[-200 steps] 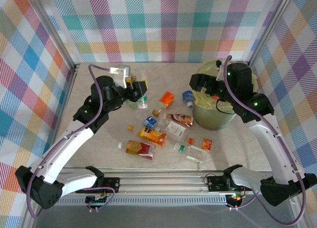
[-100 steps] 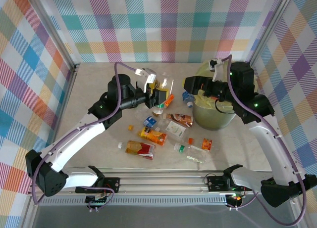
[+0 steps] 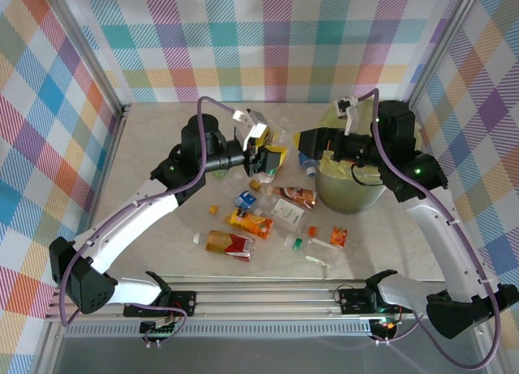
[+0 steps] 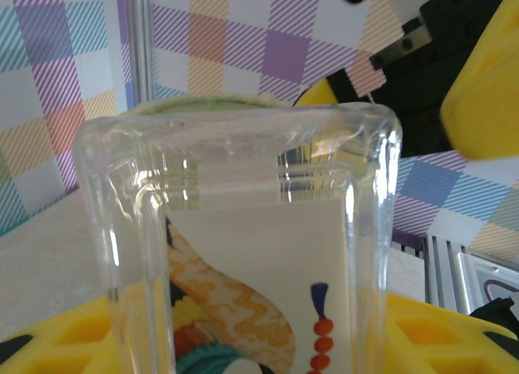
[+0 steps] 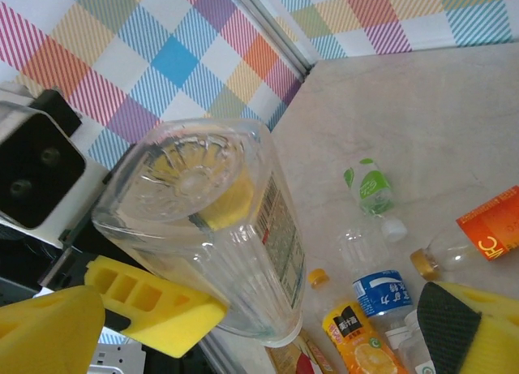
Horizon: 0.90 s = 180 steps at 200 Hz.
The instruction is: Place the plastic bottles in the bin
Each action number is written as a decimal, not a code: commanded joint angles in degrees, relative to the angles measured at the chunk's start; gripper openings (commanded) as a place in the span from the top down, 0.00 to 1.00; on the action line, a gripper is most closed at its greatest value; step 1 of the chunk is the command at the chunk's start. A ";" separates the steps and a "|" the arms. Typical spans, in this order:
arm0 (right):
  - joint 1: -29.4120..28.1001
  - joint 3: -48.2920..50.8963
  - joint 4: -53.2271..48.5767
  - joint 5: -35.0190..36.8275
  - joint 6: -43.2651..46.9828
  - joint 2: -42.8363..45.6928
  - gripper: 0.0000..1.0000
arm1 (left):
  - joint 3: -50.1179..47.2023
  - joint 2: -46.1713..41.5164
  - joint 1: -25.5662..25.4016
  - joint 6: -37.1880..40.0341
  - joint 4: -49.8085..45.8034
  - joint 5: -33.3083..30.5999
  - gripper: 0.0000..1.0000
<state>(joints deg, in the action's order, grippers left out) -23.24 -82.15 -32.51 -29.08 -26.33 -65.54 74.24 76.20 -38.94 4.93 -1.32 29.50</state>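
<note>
Nearest the arm bases, well short of both end effectors, a red-labelled bottle (image 3: 229,242) and a green-capped clear bottle (image 3: 312,246) lie flat on the desk (image 3: 381,228). A little farther on, below the left end effector (image 3: 272,148), lie an orange juice bottle (image 3: 250,222) and a brown-labelled bottle (image 3: 293,196).

The left end effector is raised above this litter and pinches a clear bottle (image 3: 280,135) between its yellow pads (image 4: 442,341). Its wrist camera shows the bottle upside down between them, a printed label facing the lens.

The right end effector (image 3: 310,143) is just to the right of the left one, its jaws spread wide and facing the held bottle's ribbed base (image 5: 190,175). A blue-labelled bottle (image 3: 308,159) lies on the desk just under it. Ahead of it, past the held bottle, a green-labelled bottle (image 5: 371,187) lies on the desk.

The bin (image 3: 350,194), lined with a yellow-green bag, stands to the right of the left end effector and directly behind the right one.
</note>
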 commanded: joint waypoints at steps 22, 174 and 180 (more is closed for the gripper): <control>-0.39 -0.63 1.65 -2.74 -0.31 -1.61 0.00 | 2.76 1.68 -1.03 2.78 1.16 3.03 0.64; -5.84 -6.53 2.83 4.24 -3.85 -10.21 0.26 | 5.48 4.03 -3.05 5.01 -1.93 1.67 0.64; -5.93 -6.55 2.91 4.18 -3.92 -10.35 0.29 | 5.47 4.01 -3.09 5.04 -1.93 1.27 0.64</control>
<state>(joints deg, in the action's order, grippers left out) -28.91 -87.53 -31.88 -25.82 -28.29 -74.89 77.82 80.31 -41.01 8.62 -3.86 30.26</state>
